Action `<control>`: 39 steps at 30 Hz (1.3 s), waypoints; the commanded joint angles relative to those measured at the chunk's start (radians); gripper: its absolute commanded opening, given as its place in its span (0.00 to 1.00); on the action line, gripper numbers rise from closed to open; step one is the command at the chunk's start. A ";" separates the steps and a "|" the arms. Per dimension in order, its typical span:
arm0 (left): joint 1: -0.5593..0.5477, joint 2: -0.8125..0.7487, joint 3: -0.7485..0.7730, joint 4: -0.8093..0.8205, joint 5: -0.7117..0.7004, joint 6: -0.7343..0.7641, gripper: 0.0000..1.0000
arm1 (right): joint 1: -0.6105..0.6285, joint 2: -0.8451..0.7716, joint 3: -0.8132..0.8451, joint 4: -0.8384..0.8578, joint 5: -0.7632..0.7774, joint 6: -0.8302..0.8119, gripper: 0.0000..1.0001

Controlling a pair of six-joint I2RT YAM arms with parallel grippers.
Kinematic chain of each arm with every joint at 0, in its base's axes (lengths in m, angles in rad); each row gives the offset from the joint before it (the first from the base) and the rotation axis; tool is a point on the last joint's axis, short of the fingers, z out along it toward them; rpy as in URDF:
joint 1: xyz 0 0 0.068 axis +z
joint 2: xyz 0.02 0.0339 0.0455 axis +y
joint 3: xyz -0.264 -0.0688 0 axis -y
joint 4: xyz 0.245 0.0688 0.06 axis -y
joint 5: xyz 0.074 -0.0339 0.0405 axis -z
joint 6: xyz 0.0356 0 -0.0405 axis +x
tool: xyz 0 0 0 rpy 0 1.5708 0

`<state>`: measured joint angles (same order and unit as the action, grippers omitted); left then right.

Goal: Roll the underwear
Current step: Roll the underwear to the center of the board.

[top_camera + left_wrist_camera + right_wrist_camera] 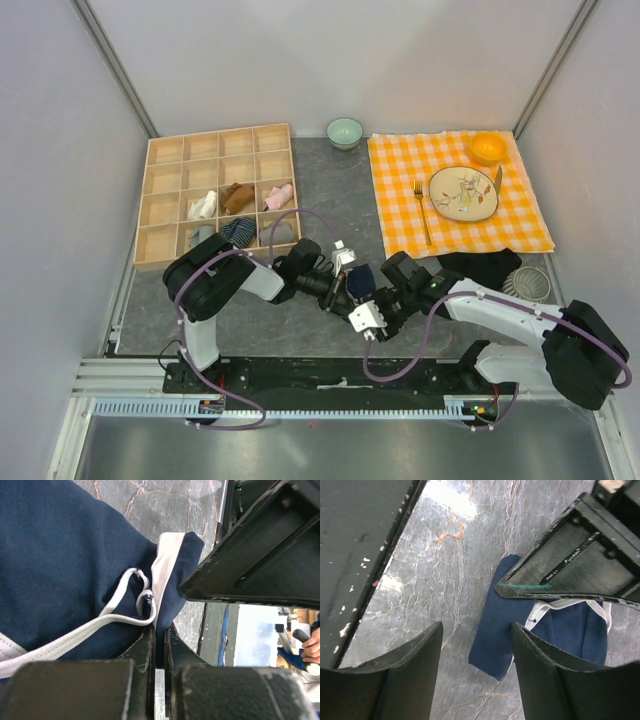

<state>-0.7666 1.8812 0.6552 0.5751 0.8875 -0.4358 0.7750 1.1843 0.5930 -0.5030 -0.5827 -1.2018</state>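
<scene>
Navy underwear with white trim, bunched in folds on the grey marbled table between the two arms, left gripper pinched tight on its trimmed edge, right gripper spread wide just beside it, holding nothing, both arms reaching low toward the table's centre.

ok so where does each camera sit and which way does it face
Top external: above and behind the bases, looking down at the table; both arms show.
Left wrist: on the left arm, looking along the left gripper, pinching the underwear.
Right wrist: on the right arm, looking down past the open right gripper at the table.
Both wrist views share the underwear.
</scene>
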 commanded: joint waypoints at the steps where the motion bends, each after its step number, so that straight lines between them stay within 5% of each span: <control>1: 0.013 0.067 -0.011 -0.061 -0.076 -0.047 0.06 | 0.056 0.055 -0.019 0.127 0.151 0.033 0.64; 10: 0.023 -0.028 -0.055 0.054 -0.133 -0.109 0.31 | 0.079 0.184 0.010 0.123 0.236 0.085 0.53; 17: 0.021 -0.276 -0.170 0.052 -0.291 0.011 0.42 | 0.076 0.293 0.090 0.048 0.224 0.151 0.27; 23: 0.016 -0.490 -0.411 0.316 -0.351 0.123 0.47 | 0.015 0.351 0.177 -0.066 0.061 0.185 0.19; 28: -0.104 -0.599 -0.546 0.489 -0.416 0.331 0.49 | -0.088 0.400 0.247 -0.233 -0.150 0.137 0.19; 33: -0.337 -0.619 -0.493 0.367 -0.632 0.592 0.57 | -0.157 0.518 0.324 -0.387 -0.218 0.044 0.18; 39: -0.440 -0.539 -0.342 0.155 -0.740 0.784 0.64 | -0.174 0.560 0.332 -0.422 -0.221 0.024 0.19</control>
<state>-1.1572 1.2907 0.2230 0.8307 0.2951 0.1146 0.6071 1.6993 0.9283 -0.8082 -0.7883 -1.1339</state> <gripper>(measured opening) 0.630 0.217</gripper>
